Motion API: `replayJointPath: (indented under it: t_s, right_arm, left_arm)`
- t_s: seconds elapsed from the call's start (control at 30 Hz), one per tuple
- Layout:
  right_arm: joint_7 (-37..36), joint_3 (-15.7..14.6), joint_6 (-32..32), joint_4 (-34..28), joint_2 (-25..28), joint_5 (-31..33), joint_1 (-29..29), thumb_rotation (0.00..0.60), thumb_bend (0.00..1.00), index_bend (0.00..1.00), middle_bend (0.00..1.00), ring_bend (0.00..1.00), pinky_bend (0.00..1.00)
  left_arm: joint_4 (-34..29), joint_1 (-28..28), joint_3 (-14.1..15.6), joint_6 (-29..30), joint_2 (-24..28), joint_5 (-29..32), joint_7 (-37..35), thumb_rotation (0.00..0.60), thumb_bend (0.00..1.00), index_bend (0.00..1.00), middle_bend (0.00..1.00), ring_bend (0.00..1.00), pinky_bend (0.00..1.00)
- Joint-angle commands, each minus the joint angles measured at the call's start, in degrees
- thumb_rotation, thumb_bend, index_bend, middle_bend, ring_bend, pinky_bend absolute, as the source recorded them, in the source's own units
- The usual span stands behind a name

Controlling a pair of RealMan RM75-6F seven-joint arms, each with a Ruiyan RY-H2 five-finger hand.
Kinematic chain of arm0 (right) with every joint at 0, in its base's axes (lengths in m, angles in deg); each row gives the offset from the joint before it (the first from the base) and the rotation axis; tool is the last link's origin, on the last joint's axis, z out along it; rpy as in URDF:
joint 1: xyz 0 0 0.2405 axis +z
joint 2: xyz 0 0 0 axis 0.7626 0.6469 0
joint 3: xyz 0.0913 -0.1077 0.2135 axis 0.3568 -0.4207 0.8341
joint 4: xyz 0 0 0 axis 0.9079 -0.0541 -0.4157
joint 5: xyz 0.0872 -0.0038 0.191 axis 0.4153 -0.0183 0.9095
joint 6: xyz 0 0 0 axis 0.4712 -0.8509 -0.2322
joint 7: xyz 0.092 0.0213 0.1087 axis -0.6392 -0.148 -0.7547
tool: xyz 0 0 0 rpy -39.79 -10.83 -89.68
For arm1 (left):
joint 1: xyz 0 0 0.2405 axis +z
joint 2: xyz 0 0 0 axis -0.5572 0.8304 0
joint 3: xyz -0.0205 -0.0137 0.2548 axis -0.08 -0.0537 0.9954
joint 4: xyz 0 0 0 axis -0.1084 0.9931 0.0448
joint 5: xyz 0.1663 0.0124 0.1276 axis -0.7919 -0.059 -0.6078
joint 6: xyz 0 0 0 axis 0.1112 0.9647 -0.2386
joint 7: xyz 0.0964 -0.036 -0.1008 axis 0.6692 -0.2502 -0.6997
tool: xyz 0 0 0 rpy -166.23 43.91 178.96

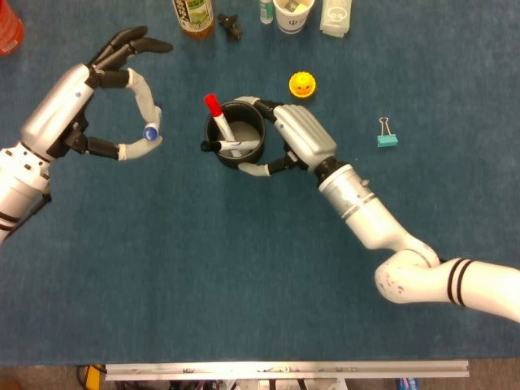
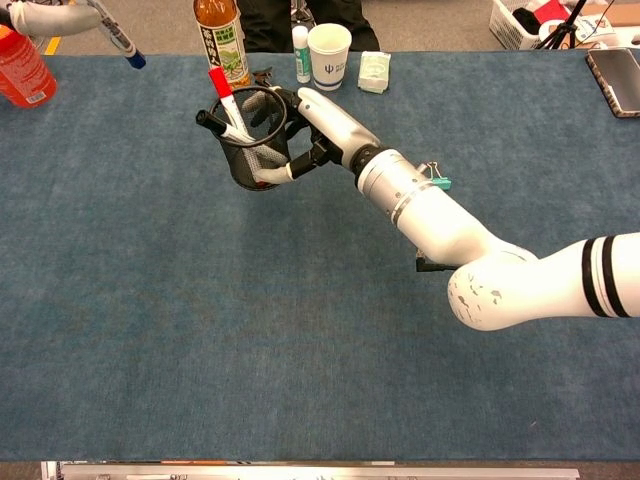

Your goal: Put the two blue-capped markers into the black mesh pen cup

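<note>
Head view was looked down on a blue surface, bare along the near edge. Nearest of the arms, the right forearm was seen reaching in from the lower right. The right hand was wrapped around the black mesh cup, with the thumb on the cup's near side and the other fingers curled over its far rim. In the chest view the cup was seen tilted and gripped by the same hand. Inside the cup a red-capped marker was leaned toward the left, and a white marker was laid across the opening; its cap was black. To the left of the cup, near but apart from it, the left hand was held above the surface. A blue-capped marker was pinched between its thumb and a finger, one blue end facing up, while the dark fingers were spread away. In the chest view only the marker and part of that hand were shown at the top left corner. To the right of the cup a teal clip was lying well apart, and a yellow toy was placed just beyond the hand. Along the far edge a bottle, a paper cup, a small white tube and an orange bottle were stood.
</note>
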Motion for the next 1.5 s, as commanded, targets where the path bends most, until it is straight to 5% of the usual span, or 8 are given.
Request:
replayJointPath:
  t_s: [0.03, 1.17, 1.23, 1.5]
  right_arm:
    - [0.0, 0.27, 0.08, 0.0, -0.37, 0.03, 0.33, 0.6, 0.45, 0.43, 0.42, 0.34, 0.31]
    - [1.25, 0.15, 0.61, -1.56, -1.49, 0.68, 0.44, 0.6, 0.45, 0.43, 0.42, 0.34, 0.31]
    - [1.32, 0.06, 0.68, -1.79, -1.37, 0.66, 0.33, 0.6, 0.45, 0.43, 0.42, 0.34, 0.31]
    - [1.19, -1.07, 1.56, -4.03, 0.47, 0.09, -1.24, 0.6, 0.45, 0.43, 0.42, 0.34, 0.31]
  left_arm:
    - [-1.0, -0.4, 0.0, -1.11, -0.12, -0.73, -0.92, 0.6, 0.27, 0.65, 0.17, 0.0, 0.05]
    - [-0.05, -6.61, -1.78, -13.72, -7.55, 1.71, -3.52, 0.6, 0.27, 0.64, 0.17, 0.0, 0.05]
    - [0.34, -6.77, -1.8, -14.05, -7.91, 1.86, -3.12, 0.6, 0.27, 0.61, 0.16, 0.0, 0.05]
    - [1.5, -7.4, -1.54, -16.71, -8.34, 3.25, -0.61, 0.6, 0.27, 0.15, 0.05, 0.0, 0.05]
